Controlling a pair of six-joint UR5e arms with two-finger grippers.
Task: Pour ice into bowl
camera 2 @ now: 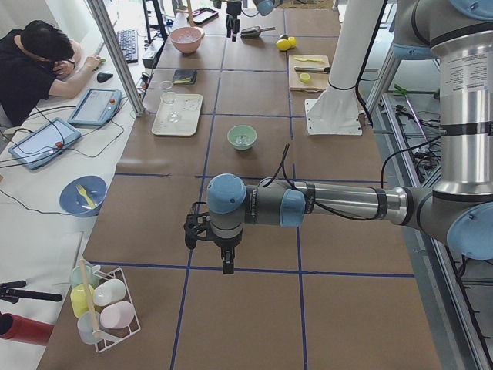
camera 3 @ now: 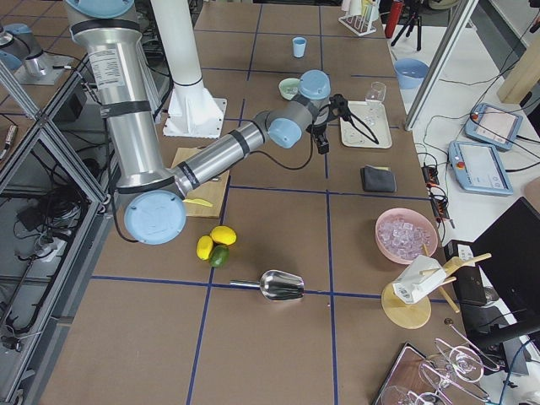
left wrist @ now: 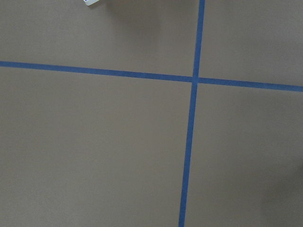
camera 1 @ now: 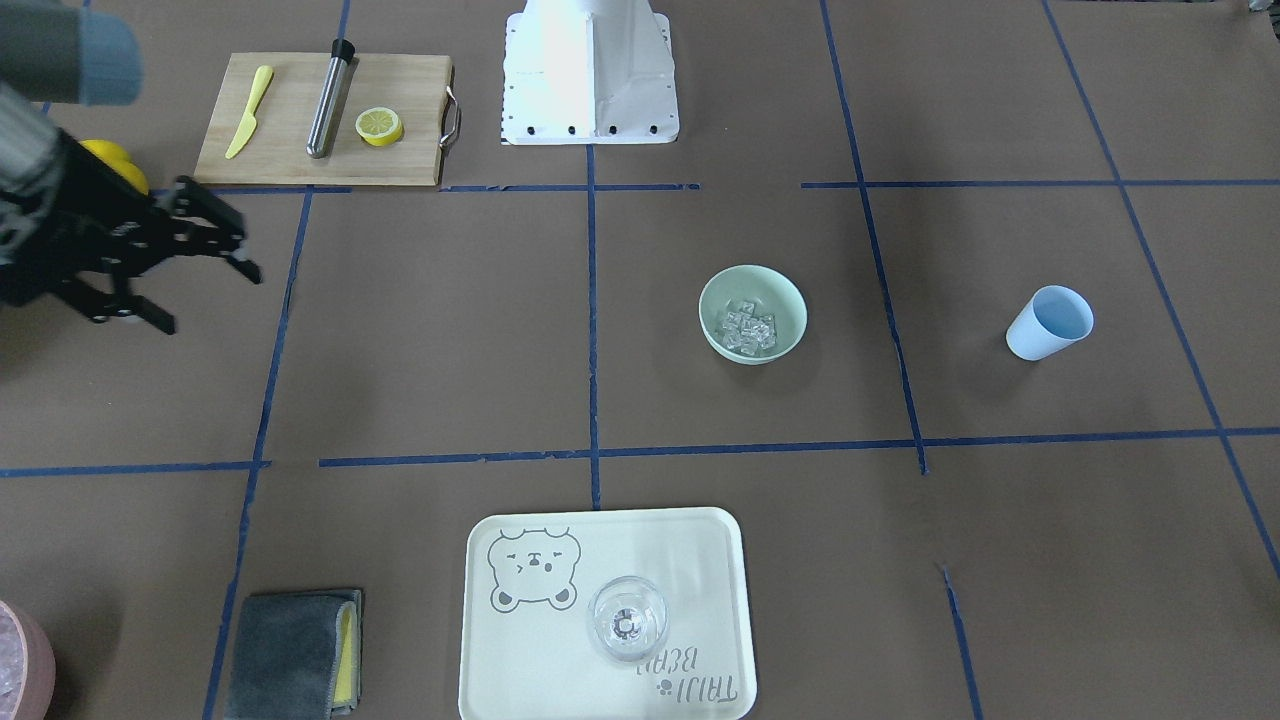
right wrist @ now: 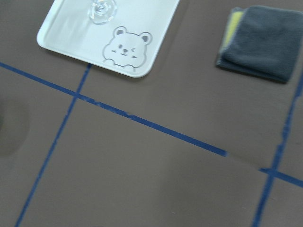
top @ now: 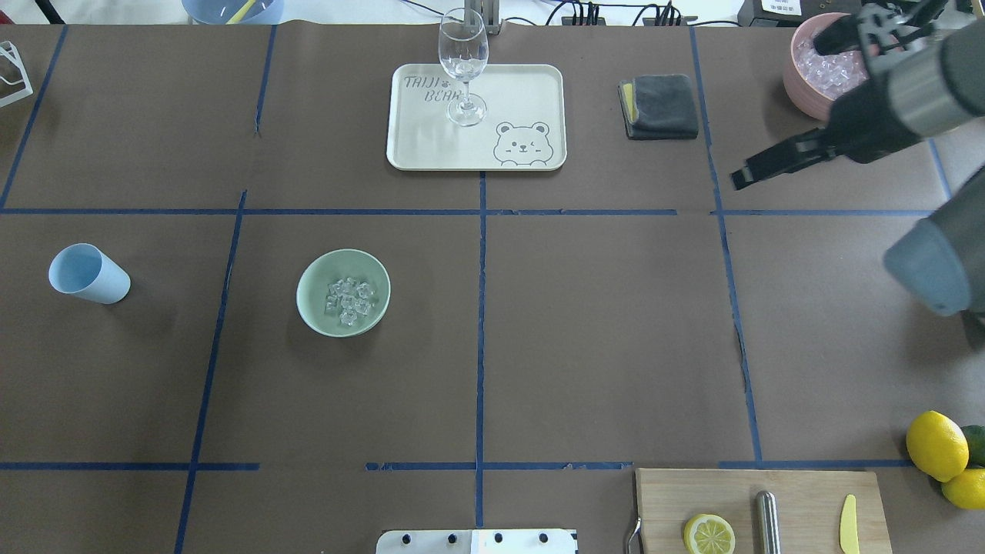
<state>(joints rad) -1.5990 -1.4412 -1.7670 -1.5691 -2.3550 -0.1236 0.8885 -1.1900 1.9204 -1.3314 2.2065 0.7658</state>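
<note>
Closest to the robot's base, on its right, a wooden cutting board (top: 808, 492) lies on the brown bench (top: 600, 323). It carries a lemon half (top: 709, 533), a steel rod (top: 766, 523) and a yellow knife (top: 848, 531). Two whole lemons (top: 936, 445) sit just beside the board.

Toward the robot's left end of the bench, the left gripper (camera 2: 222, 250) points down over bare paper and blue tape. It shows only in the side view, so it cannot be told whether its fingers are apart or together.

Farther out, at mid-bench, the pale green bowl (top: 315, 278) stands upright left of the centre tape line. The ice (top: 348, 300) lies heaped in its bottom as a cluster of clear cubes. A light blue cup (top: 88, 273) stands well apart from the bowl, on the robot's left, and no ice can be seen in it.

Beyond that, on the right, the right gripper (camera 1: 212, 300) hangs raised above the bench. Its fingers (camera 1: 228, 240) are spread wide with nothing between them.

At the far edge, a cream tray (top: 431, 146) printed with a bear holds an upright clear glass (top: 464, 69). A folded grey cloth (top: 662, 106) lies to the right of the tray. A pink container (top: 800, 73) with whitish contents sits near the far right corner.
</note>
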